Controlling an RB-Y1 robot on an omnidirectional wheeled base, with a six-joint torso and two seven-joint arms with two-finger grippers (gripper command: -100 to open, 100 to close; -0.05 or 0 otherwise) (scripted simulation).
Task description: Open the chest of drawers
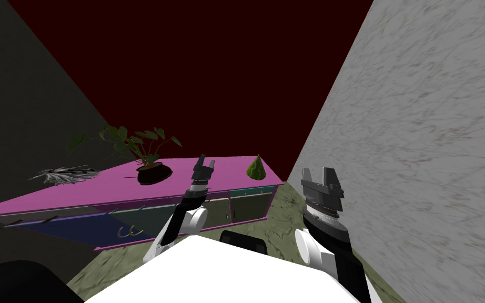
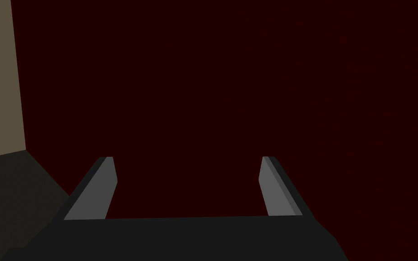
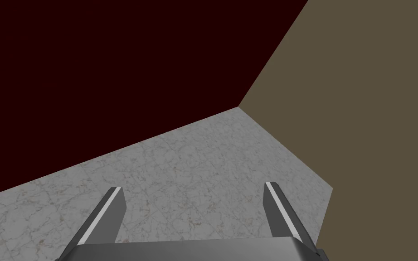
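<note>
The right gripper (image 1: 320,176), nearest the head camera, was raised beside the grey marbled wall (image 1: 420,131), its two fingers spread with nothing between them. The left gripper (image 1: 203,167) showed farther forward against the pink top of the chest of drawers (image 1: 110,192), between the potted plant (image 1: 149,160) and a green cone-shaped object (image 1: 256,169). In its wrist view its fingers (image 2: 99,190) were likewise spread and empty, and aimed at the dark red wall (image 2: 230,90) rather than at any drawer front.

The chest stood ahead and to our left against that wall. Its fronts, blue, green and grey, faced us across the mottled floor (image 1: 283,215), and all looked closed. Thin handles ran along the upper row, and a curved pair (image 1: 130,231) hung lower down.

We judged the approach to be the step in hand. The left wrist would need to drop below the top's front edge and pitch down until one handle lay between the open fingers. The grip should come only then, followed by a pull straight out along the drawer's run. Lifting or twisting would risk jamming the drawer or brushing the plant.
</note>
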